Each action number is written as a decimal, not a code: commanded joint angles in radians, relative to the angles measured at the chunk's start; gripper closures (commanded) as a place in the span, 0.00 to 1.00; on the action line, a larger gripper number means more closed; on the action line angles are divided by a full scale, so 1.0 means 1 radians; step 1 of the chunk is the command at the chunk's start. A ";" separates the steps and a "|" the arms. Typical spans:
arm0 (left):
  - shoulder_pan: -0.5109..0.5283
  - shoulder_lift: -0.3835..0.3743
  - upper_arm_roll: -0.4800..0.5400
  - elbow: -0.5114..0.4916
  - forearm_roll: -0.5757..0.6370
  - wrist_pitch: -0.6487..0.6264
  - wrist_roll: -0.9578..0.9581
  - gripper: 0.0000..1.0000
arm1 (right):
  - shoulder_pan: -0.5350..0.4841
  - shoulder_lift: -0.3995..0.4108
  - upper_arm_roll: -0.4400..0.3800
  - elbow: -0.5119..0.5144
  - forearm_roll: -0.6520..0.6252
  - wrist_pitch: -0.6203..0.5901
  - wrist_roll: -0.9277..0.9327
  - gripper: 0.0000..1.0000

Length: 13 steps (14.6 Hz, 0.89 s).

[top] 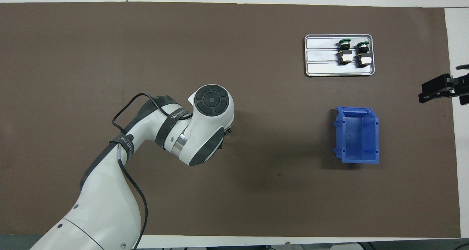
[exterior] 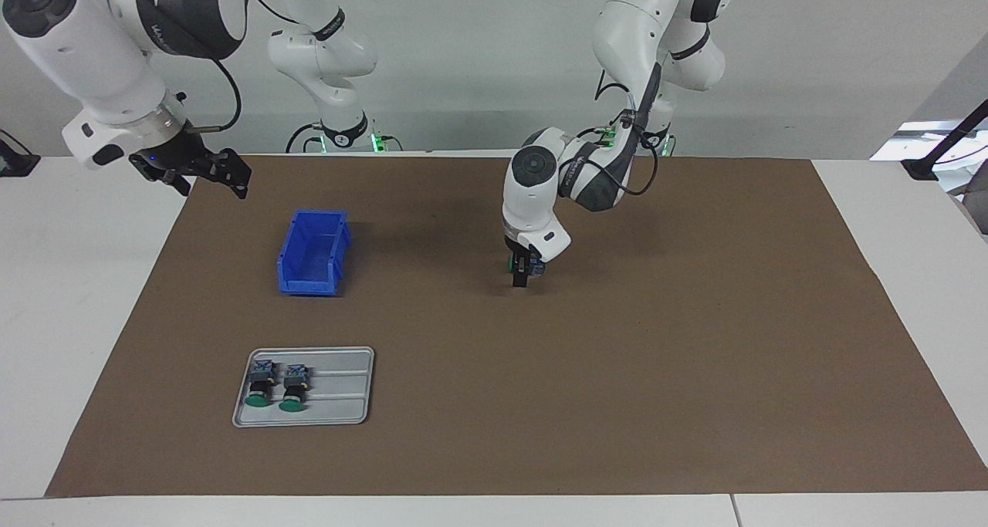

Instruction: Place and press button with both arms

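My left fingers (exterior: 522,277) are reaching straight down at the middle of the brown mat (exterior: 695,357), standing wide on either side of the button (exterior: 511,263), which is lying on its side with the green cap toward the right arm's end. I cannot tell whether I am gripping it or only straddling it, nor whether it is resting on the mat. So I am judging the picking up as under way and the pressing as not yet done.

My right fingers (exterior: 235,178) are hanging open and empty over the mat's edge at the right arm's end, waiting.

Taking twelve o'clock as pointing away from the robots, the blue bin (exterior: 309,284) is sitting at about three o'clock from the button, and the grey tray (exterior: 340,388) at about two, carrying two more buttons (exterior: 262,384) side by side.

Open mat is lying all round the button from four through twelve o'clock. My right arm is getting a clear lane in at three o'clock only if it is passing above the bin. The white desk (exterior: 77,319) border is well apart.
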 commanded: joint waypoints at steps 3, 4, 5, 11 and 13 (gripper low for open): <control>-0.019 0.008 0.012 -0.031 0.005 0.035 -0.031 0.39 | -0.001 -0.030 0.005 -0.028 -0.012 0.003 -0.016 0.02; -0.019 0.006 0.012 -0.031 0.004 0.032 -0.032 0.49 | -0.002 -0.030 0.005 -0.028 -0.012 0.003 -0.016 0.02; -0.019 0.006 0.012 -0.028 0.004 0.032 -0.035 0.59 | -0.002 -0.030 0.005 -0.028 -0.012 0.003 -0.016 0.02; -0.005 -0.002 0.015 -0.021 0.004 0.027 -0.034 0.79 | -0.039 -0.030 -0.004 -0.028 -0.012 0.002 -0.020 0.02; 0.006 -0.037 0.020 -0.024 0.004 0.004 -0.028 0.85 | -0.053 -0.030 -0.004 -0.027 -0.012 -0.007 -0.024 0.02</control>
